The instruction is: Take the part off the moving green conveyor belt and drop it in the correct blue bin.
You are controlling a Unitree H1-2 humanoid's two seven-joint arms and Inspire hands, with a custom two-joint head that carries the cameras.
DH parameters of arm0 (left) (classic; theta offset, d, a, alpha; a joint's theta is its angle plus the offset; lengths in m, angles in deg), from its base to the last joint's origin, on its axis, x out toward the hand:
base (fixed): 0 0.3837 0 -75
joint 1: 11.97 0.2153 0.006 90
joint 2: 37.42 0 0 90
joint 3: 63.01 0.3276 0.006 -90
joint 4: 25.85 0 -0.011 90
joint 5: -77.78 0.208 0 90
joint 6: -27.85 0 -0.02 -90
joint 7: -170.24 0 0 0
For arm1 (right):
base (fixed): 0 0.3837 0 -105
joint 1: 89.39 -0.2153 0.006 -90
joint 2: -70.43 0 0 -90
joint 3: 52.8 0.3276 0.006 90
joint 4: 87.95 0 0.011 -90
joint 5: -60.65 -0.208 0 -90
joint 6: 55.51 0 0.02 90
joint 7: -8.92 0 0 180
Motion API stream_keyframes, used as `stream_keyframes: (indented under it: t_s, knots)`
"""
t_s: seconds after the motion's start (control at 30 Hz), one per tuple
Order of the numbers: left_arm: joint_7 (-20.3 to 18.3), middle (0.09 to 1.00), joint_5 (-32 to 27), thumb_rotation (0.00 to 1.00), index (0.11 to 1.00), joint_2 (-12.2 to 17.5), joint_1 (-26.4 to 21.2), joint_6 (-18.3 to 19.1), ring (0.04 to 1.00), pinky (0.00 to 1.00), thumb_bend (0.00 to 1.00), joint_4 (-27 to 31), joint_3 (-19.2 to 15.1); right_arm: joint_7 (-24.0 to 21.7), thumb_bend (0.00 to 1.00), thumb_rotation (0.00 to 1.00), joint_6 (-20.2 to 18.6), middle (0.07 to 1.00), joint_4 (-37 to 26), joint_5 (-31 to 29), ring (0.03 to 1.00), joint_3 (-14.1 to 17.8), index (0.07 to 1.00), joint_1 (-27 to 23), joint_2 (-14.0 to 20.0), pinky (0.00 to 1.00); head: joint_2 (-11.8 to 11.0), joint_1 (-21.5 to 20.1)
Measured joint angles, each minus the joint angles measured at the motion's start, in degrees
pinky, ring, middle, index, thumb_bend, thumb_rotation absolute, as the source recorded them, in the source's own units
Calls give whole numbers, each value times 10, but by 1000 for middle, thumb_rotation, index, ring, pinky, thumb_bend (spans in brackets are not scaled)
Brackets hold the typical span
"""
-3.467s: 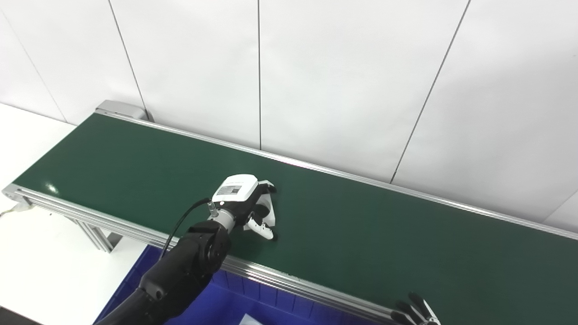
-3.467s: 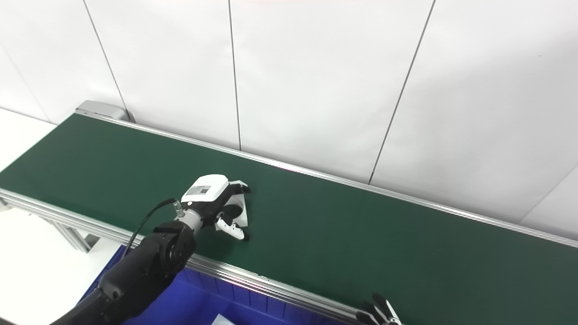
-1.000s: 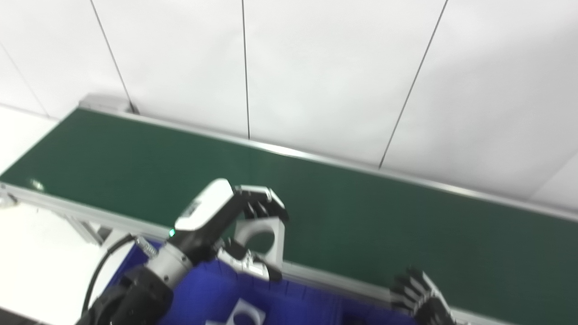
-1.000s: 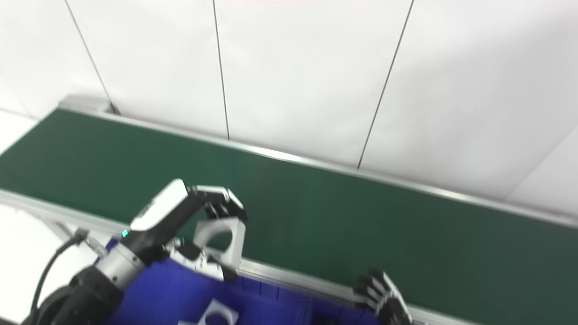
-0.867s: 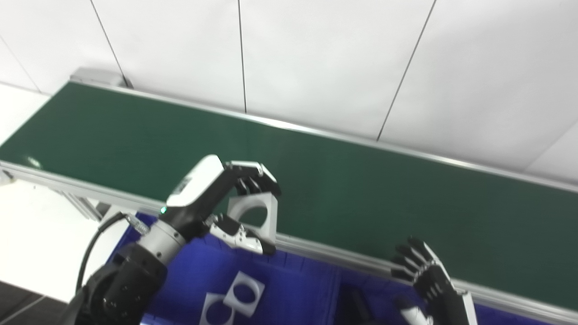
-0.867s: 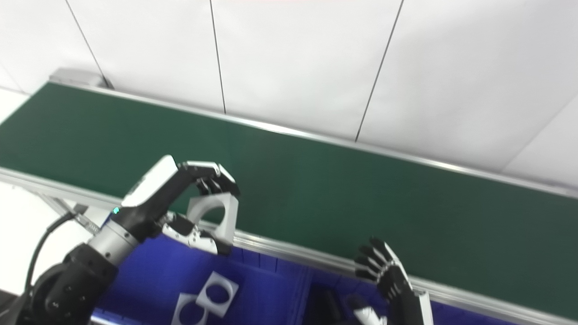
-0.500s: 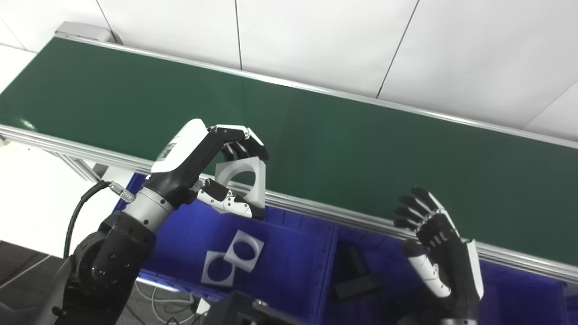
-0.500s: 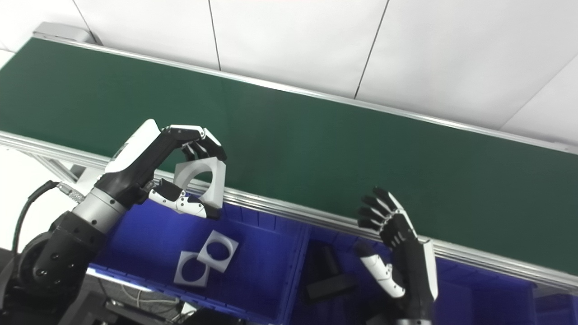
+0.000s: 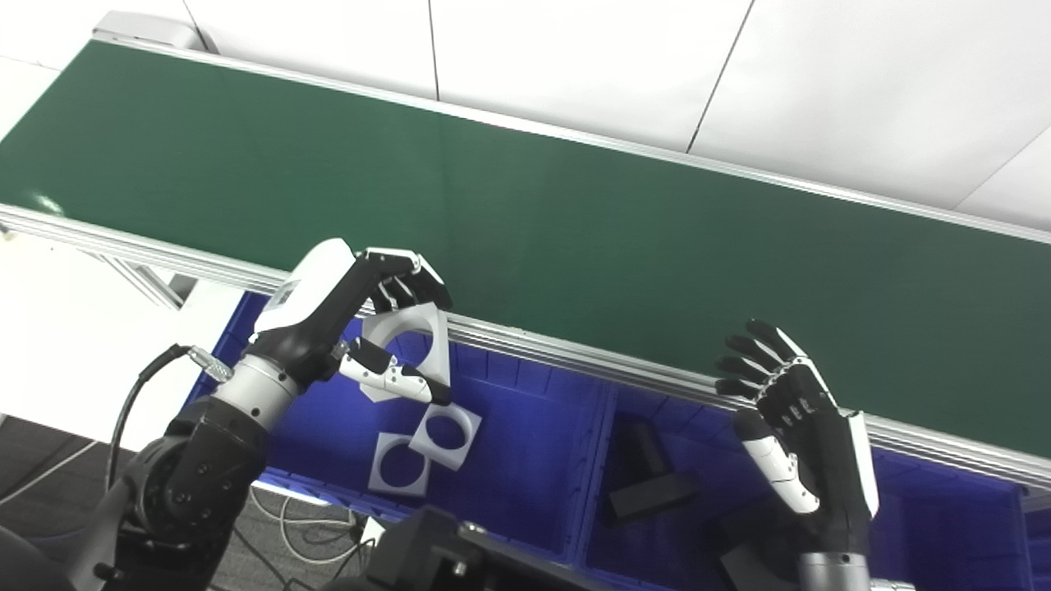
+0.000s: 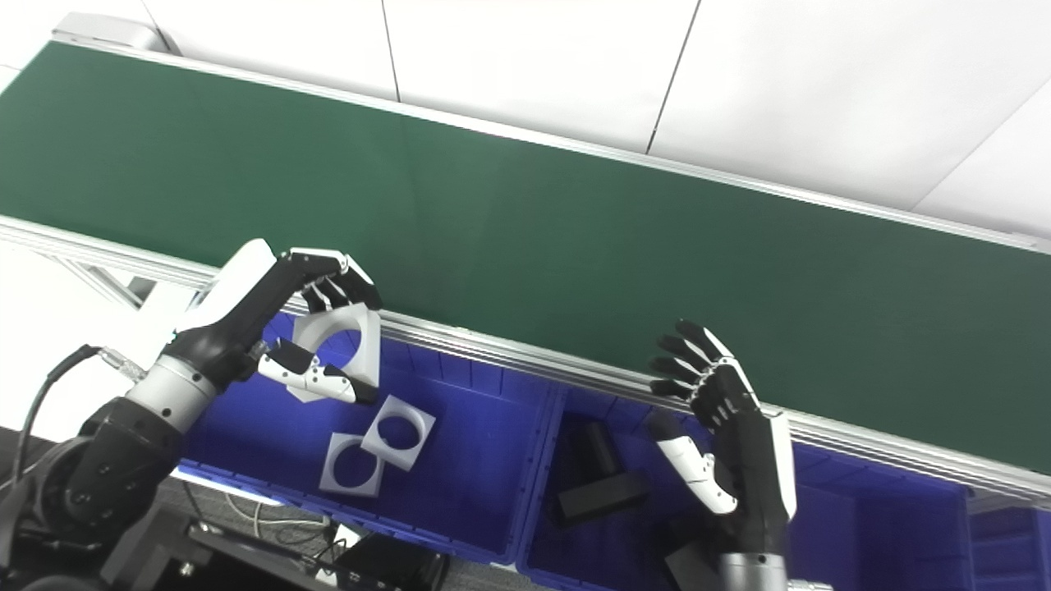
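Note:
My left hand (image 9: 361, 320) is shut on a white square part with a round hole (image 9: 415, 349), held upright over the left blue bin (image 9: 525, 484). Fingers press its top edge and the thumb its lower edge. Two similar white parts (image 9: 427, 443) lie overlapping on that bin's floor. The green conveyor belt (image 9: 575, 222) runs behind, with no part on it. My right hand (image 9: 792, 427) hovers open, fingers spread, in front of the belt rail over the middle bin.
The middle blue bin (image 10: 657, 525) holds black block-shaped parts (image 10: 595, 488). A third bin (image 10: 944, 525) lies at the right. The aluminium belt rail (image 9: 575, 361) borders the bins. White wall panels rise behind the belt. Black equipment sits at the bottom edge.
The camera has tilted down, bringing the bins into view. My left hand has lifted the white part off the belt and carried it back over the rail, above the left bin.

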Motion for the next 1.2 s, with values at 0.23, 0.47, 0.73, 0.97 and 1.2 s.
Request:
stream_keyframes:
  t_s: [0.23, 0.47, 0.73, 0.97, 1.2]
  knots:
    - [27, 505, 29, 0, 536, -8, 10, -26, 418, 342, 473, -55, 10, 0, 699, 570, 0, 782, 0, -2, 726, 1, 834, 0, 0, 625, -4, -3]
    - [73, 508, 43, 0, 538, -17, 12, -83, 423, 325, 472, -154, 30, 0, 694, 566, 0, 782, 0, -7, 729, 2, 837, 1, 0, 633, -6, -4]
    - [108, 496, 53, 0, 540, -18, 5, -107, 424, 326, 472, -212, 40, 0, 680, 567, 0, 781, 0, -12, 729, 2, 840, 2, 0, 634, -6, -5]
    - [136, 494, 53, 0, 546, -19, -3, -115, 413, 321, 471, -247, 39, 0, 682, 570, 0, 780, -9, -12, 726, 2, 839, 2, 0, 631, -6, -6]
    - [144, 502, 51, 0, 545, -20, -3, -116, 421, 322, 472, -248, 39, 0, 684, 573, 0, 780, -10, -11, 723, 2, 838, 3, 0, 625, -9, -6]
